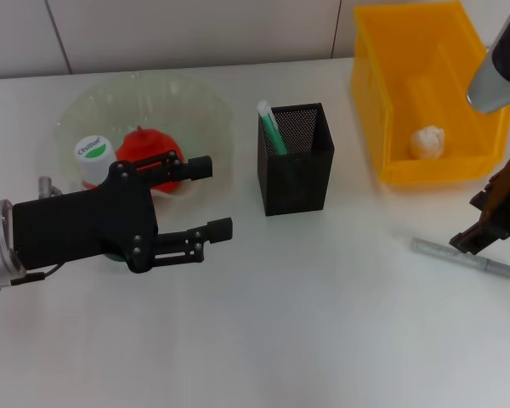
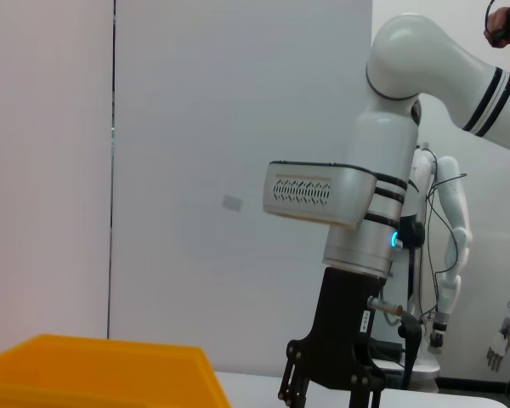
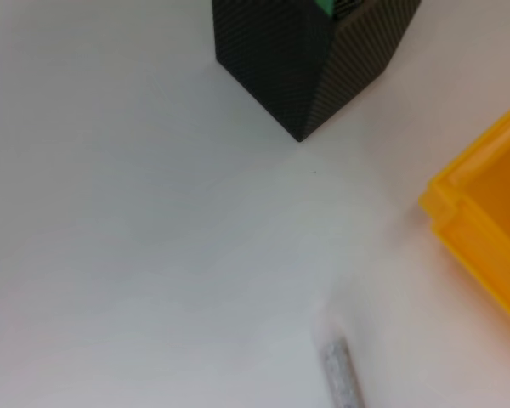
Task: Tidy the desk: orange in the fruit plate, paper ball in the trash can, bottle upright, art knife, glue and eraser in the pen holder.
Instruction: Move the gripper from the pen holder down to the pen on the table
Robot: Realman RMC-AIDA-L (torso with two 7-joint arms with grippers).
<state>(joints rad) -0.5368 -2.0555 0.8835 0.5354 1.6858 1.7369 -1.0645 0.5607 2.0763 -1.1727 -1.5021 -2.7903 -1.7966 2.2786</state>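
Observation:
The orange (image 1: 144,146) lies in the pale-green fruit plate (image 1: 195,106). Beside it the bottle (image 1: 93,153) stands upright, showing its white cap, with its body behind my left gripper (image 1: 217,198). That gripper is open and empty, in front of the plate. A green-and-white glue stick (image 1: 269,127) pokes out of the black mesh pen holder (image 1: 296,161) (image 3: 314,59). The paper ball (image 1: 427,142) rests in the yellow trash can (image 1: 382,102). The grey art knife (image 1: 464,257) (image 3: 342,378) lies on the desk, and my right gripper (image 1: 491,217) hovers over its right end. The eraser is not in view.
The trash can (image 3: 484,246) (image 2: 93,374) stands at the back right, close behind the knife. The pen holder sits mid-desk between plate and can. The right arm (image 2: 365,212) shows in the left wrist view.

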